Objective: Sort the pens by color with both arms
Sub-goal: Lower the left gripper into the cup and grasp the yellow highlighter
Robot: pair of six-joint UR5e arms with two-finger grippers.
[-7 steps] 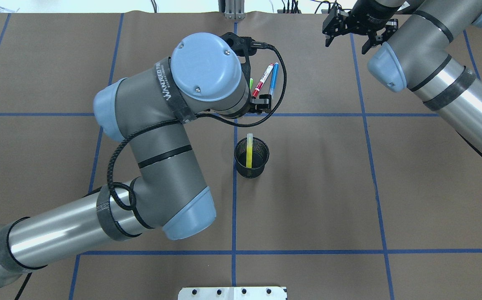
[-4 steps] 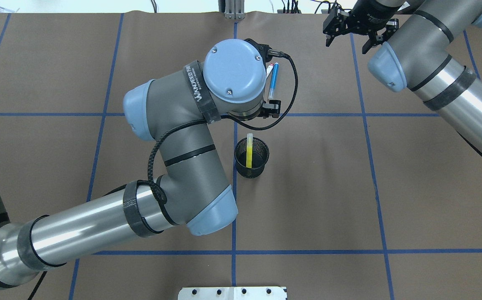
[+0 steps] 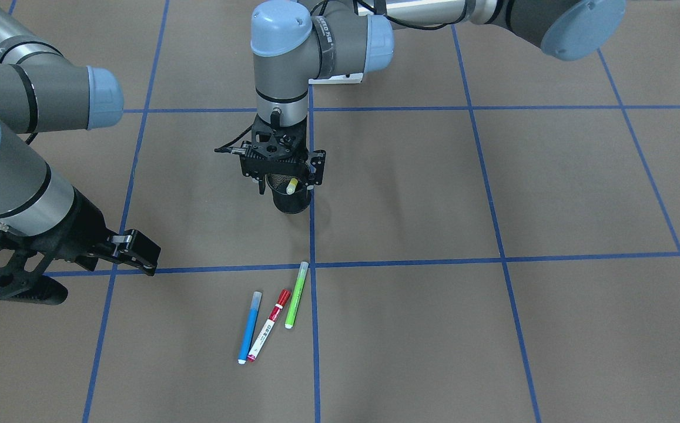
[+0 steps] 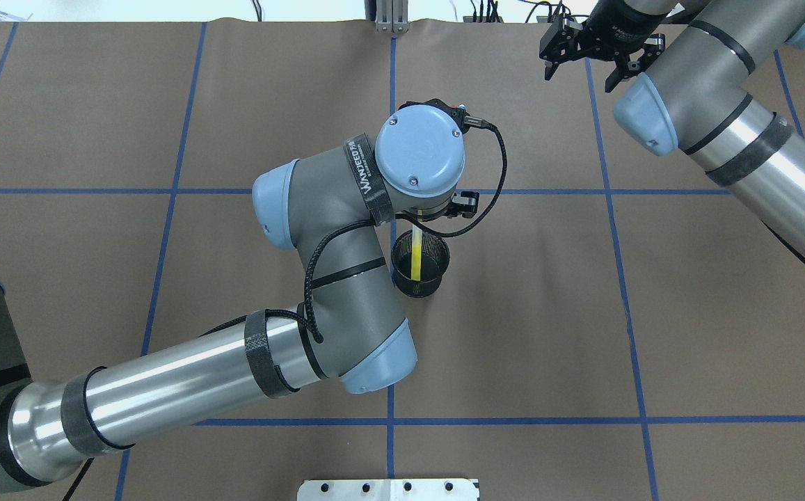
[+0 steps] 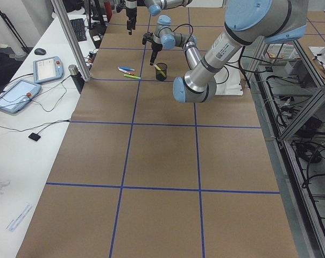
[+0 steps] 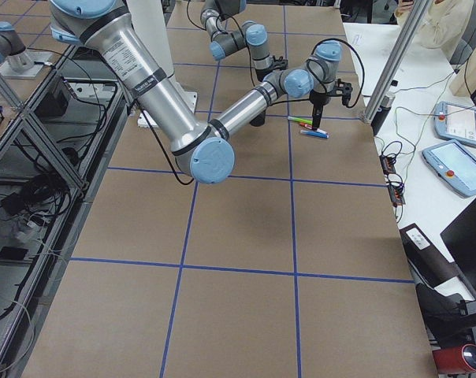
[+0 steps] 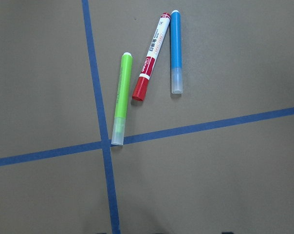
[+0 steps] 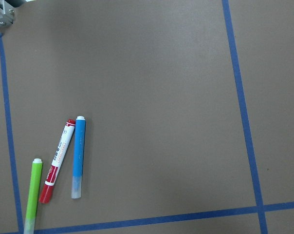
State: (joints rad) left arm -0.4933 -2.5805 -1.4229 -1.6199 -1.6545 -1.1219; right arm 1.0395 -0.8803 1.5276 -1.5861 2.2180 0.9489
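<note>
Three pens lie side by side on the brown table: a blue pen point(image 3: 250, 326), a white pen with a red cap point(image 3: 268, 325) and a lime green pen point(image 3: 296, 295). My left wrist view looks down on the green point(image 7: 120, 100), red-capped point(image 7: 151, 58) and blue point(image 7: 175, 51) pens. A yellow pen point(image 4: 416, 256) stands in the black mesh cup point(image 4: 421, 278). My left gripper point(image 3: 285, 183) hangs open and empty just above the cup's far rim. My right gripper point(image 4: 579, 73) is open and empty, off to the side of the pens. The overhead view hides the three pens under my left wrist.
Blue tape lines divide the table into squares. The white metal base point(image 4: 388, 489) sits at the near edge. Beyond the far edge are a side bench with tablets point(image 5: 14, 94) and an aluminium post point(image 5: 71, 43).
My left wrist has moved down toward the cup, now covering the pens from overhead. The right arm has stayed still.
</note>
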